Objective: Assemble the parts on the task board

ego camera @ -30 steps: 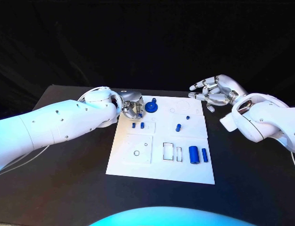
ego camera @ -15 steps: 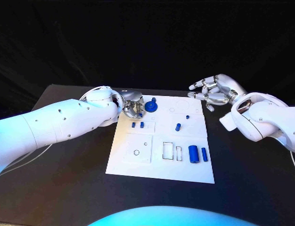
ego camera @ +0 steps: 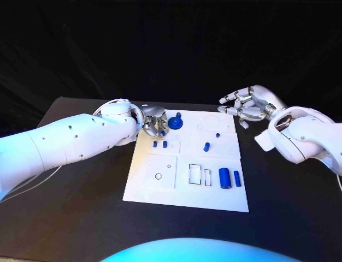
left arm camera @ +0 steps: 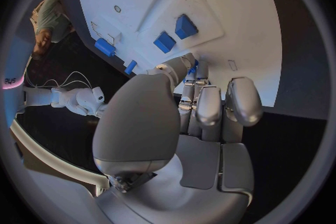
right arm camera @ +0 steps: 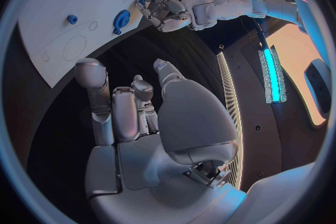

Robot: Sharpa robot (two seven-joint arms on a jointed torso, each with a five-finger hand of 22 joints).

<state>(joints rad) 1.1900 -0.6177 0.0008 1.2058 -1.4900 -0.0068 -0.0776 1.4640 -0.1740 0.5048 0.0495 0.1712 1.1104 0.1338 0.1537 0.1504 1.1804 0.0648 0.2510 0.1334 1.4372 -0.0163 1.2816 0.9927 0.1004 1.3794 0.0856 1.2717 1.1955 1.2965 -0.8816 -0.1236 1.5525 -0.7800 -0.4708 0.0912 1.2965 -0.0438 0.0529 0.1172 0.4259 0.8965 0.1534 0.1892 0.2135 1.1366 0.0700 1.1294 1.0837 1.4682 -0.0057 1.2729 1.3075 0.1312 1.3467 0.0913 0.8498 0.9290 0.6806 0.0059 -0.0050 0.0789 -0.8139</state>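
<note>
While the left hand sits at the task board's far-left corner, roughly 11 o'clock from board centre, its fingers are curled in together around something blue; the left wrist view shows a blue sliver between thumb and fingertips, so likely a pinched part (can't be sure). Since a second ago it has barely shifted, so insertion isn't finished, I'd judge. Just at its 3 o'clock stands the blue round part, near the fingers, contact unclear. Below, two small blue blocks lie at about 6 o'clock from the hand. Mid-board there's a small blue peg; at 5 o'clock, two blue cylinders lie untouched. Right hand hovers off the board's far-right corner, 1 o'clock, fingers spread, holding nothing, unchanged.
</note>
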